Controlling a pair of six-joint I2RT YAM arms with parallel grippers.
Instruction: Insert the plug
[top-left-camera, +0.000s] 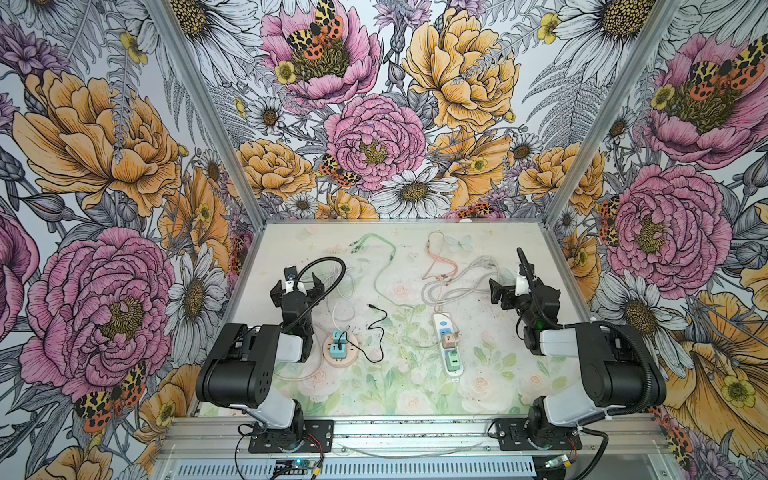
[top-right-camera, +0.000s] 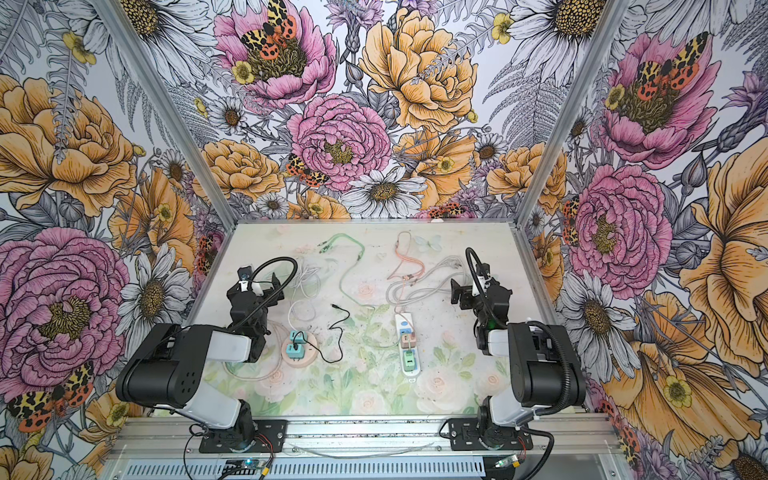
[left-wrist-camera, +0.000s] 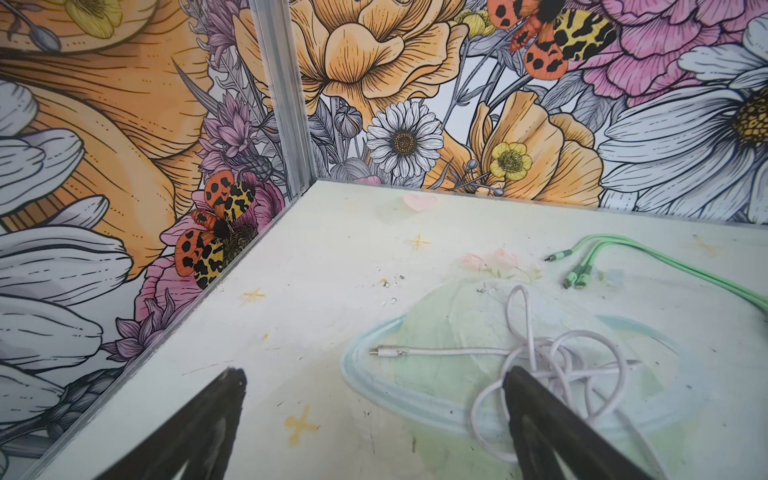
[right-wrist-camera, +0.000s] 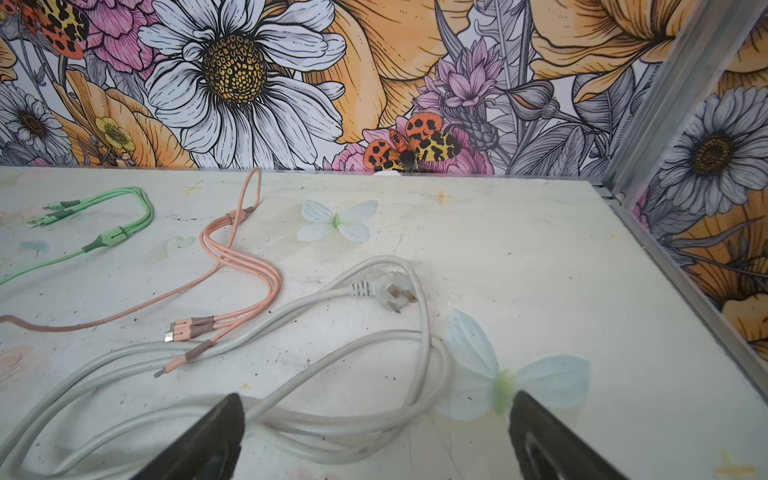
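Tabletop (left-wrist-camera: 332, 291) matt, scuffed; power cord (right-wrist-camera: 332, 432) smooth plastic; frame post (left-wrist-camera: 286, 104) brushed metal.

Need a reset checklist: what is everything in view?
green cable: one, green, far left-centre
peach cable: one, peach, far centre
white cable: one, white, coiled far left
round socket hub: one, peach, near left
teal adapters: two, teal, on hub
black cable: one, black, beside hub
power strip: one, white, right of centre
peach adapter, green adapter: one each, on strip
grey power cord: one, grey, far right
left pincer, right pincer: two, black, open, empty
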